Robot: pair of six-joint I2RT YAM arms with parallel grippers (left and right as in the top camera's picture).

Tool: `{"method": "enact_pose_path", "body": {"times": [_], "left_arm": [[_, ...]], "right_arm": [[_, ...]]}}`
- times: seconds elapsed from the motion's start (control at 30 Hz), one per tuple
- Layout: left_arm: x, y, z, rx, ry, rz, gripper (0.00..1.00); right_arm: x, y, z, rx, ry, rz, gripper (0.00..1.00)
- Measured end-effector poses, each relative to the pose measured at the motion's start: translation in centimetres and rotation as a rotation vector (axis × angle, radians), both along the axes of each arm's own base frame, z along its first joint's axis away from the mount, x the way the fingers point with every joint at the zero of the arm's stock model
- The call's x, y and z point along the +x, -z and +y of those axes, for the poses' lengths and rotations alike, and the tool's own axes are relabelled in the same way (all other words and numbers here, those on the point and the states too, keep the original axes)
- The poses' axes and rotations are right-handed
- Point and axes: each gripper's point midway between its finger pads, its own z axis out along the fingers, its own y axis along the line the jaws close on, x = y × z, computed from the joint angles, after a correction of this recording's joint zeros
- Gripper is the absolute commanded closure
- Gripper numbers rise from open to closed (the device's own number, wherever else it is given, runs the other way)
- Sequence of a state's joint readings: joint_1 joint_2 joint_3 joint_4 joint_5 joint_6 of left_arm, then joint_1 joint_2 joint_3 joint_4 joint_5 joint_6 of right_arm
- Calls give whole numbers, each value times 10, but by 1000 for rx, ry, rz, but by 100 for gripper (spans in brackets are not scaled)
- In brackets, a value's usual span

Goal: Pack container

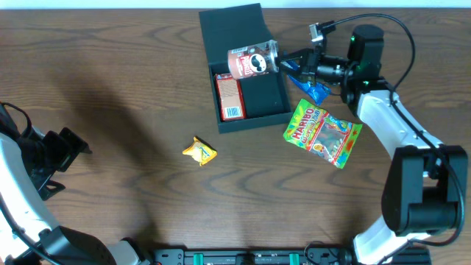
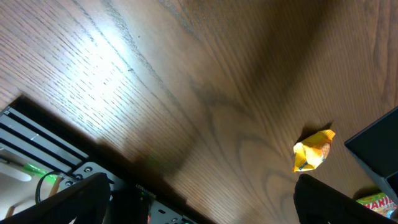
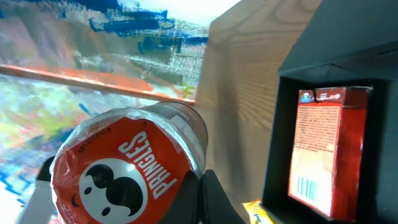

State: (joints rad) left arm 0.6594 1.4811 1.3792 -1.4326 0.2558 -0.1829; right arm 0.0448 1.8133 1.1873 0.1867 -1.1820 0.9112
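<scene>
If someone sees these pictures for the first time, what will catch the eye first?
The red cylindrical Pringles can stands out most: the right gripper holds it over the open dark teal-black cardboard box at the far middle of the table, where a red-and-white carton already lies. Next come the bright green Haribo bag right of the box and the crumpled yellow wrapper in front of it.
</scene>
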Motion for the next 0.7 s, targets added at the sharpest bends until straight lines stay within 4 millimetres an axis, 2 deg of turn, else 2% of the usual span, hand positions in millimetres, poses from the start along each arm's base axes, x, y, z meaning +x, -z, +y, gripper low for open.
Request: {"method": "enact_pose_path", "body": {"times": [0.1, 0.23, 0.33, 0.37, 0.4, 0.5, 0.53, 0.57, 0.63, 0.7], "left_arm": [[0, 0, 0, 0, 0, 0, 5], [0, 0, 0, 0, 0, 0, 5], [0, 0, 0, 0, 0, 0, 5], [0, 0, 0, 0, 0, 0, 5], [0, 0, 0, 0, 0, 0, 5], [0, 0, 0, 0, 0, 0, 5], [0, 0, 0, 0, 0, 0, 5], [0, 0, 0, 0, 0, 0, 5], [0, 0, 0, 0, 0, 0, 5], [0, 0, 0, 0, 0, 0, 5]], "right_arm": [[1, -9, -4, 27, -4, -5, 99], [0, -33, -5, 78, -40, -81, 98], [-6, -34, -3, 94, -65, -54, 98], [-9, -30, -3, 96, -69, -36, 77], [-14, -21, -3, 97, -68, 1, 42], [-38, 44, -10, 78, -1, 205, 51], [-42, 58, -13, 73, 21, 248, 50], [-47, 70, -17, 77, 46, 282, 44], [-45, 73, -29, 98, 80, 265, 37], [-33, 50, -38, 128, 104, 164, 38]]}}
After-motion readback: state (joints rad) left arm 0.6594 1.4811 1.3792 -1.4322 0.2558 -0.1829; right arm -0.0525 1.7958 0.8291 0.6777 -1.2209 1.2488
